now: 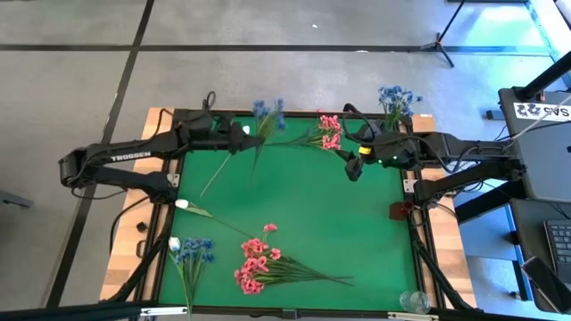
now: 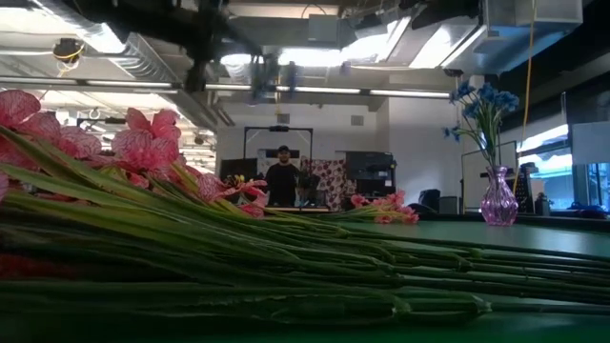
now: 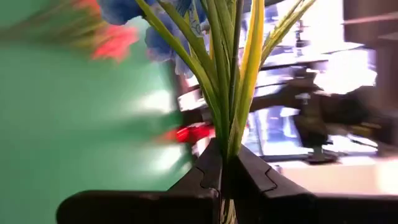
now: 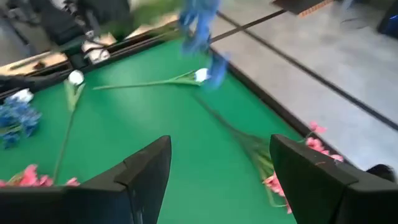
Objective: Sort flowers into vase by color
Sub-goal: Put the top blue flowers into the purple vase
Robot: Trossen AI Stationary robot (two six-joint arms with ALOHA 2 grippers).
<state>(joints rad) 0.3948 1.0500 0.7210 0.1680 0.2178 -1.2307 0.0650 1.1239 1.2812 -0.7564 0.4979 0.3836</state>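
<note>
High above the green table mat [image 1: 294, 214], we see our left gripper [image 1: 239, 137] clamped on the stem of a blue flower spray [image 1: 267, 114], blossoms just beyond its fingertips. Our right gripper [image 1: 355, 167] hovers wide open and empty, near a pink spray [image 1: 326, 132], the vase [image 2: 498, 202] of blue flowers behind it.

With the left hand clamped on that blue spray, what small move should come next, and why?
Probably carry it toward the right far corner. The left hand grips the blue spray by its stems near the far edge, and the vase there already holds blue flowers. The open right hand hovers near that corner, holding nothing.
</note>
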